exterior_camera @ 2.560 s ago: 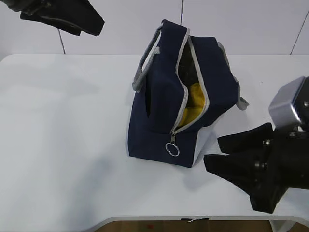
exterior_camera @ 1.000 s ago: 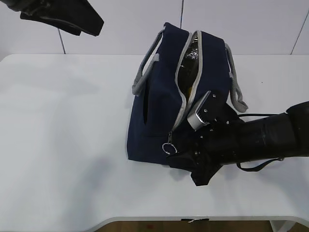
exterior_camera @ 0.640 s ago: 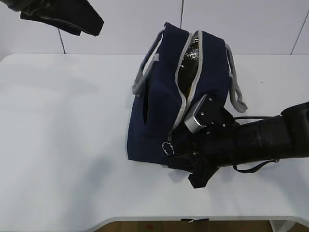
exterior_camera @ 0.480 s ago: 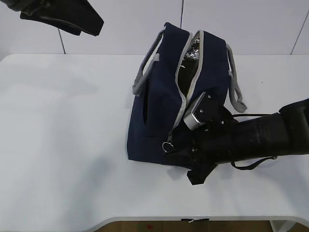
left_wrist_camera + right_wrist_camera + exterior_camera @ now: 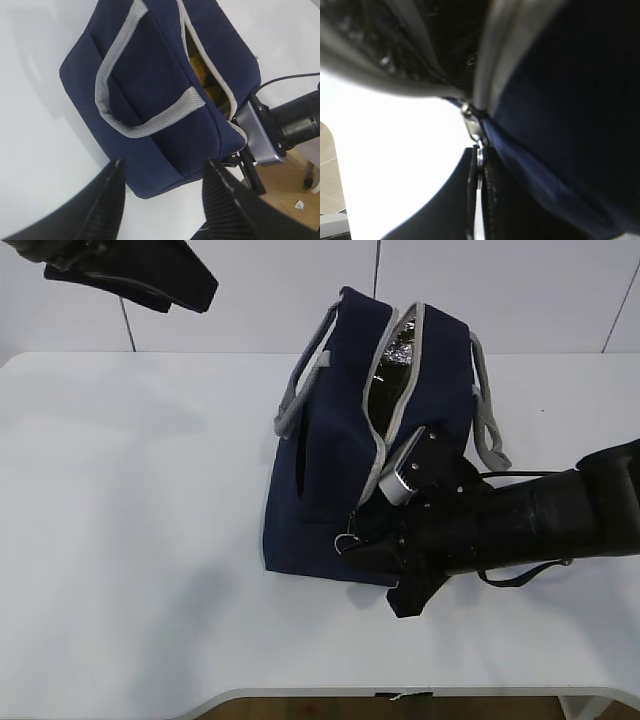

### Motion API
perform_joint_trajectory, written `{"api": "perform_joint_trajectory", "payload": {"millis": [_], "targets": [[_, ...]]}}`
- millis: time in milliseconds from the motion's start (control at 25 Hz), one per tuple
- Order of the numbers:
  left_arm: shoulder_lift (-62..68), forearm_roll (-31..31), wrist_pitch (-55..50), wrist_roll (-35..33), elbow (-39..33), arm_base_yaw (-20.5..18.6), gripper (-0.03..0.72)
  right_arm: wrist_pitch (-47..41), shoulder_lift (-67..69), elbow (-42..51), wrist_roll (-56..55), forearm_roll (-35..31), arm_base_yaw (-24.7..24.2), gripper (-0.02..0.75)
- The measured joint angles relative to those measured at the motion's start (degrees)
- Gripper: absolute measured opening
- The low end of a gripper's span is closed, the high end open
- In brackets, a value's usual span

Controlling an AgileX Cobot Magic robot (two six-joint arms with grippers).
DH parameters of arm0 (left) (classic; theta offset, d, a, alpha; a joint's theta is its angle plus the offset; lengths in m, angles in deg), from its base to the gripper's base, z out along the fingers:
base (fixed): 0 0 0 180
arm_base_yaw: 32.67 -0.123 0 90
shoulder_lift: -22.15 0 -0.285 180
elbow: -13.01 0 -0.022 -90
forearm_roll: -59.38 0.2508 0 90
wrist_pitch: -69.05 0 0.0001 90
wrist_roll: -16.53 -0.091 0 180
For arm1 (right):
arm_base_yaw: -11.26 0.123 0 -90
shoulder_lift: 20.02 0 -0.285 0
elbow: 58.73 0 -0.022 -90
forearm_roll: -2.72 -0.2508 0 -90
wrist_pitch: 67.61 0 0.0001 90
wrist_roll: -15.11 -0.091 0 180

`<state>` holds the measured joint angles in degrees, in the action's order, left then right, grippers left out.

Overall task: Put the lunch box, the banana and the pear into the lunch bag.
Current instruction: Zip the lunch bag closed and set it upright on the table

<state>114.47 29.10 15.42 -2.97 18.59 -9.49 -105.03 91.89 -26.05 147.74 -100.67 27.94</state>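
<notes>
Apparently packing is done: yellow fruit [image 5: 200, 75] shows inside the lunch bag [image 5: 330, 490] on the counter [image 5: 130, 540]. My right fingers [image 5: 479, 200] pinch the ring pull [image 5: 345, 542]; left fingers [image 5: 162, 200] spread. Lunch box unseen; zipping remains.

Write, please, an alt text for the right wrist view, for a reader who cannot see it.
Very close view: two dark fingers of the right gripper are shut on the metal ring pull hanging from the zipper slider of the navy lunch bag. The grey zipper tape runs upward, and the white table lies behind, blurred.
</notes>
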Motion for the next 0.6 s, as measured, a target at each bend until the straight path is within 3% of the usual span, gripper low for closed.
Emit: {"api": "perform_joint_trajectory", "payload": {"millis": [240,600], "targets": [[0.0,-0.47,0.0,0.0,0.0,0.0,0.382,0.23,-0.8,0.0,-4.61,0.88,0.0,0.006],[0.0,-0.47,0.0,0.0,0.0,0.0,0.381,2.83,-10.36,0.0,-19.73,15.84,0.0,0.006]]}}
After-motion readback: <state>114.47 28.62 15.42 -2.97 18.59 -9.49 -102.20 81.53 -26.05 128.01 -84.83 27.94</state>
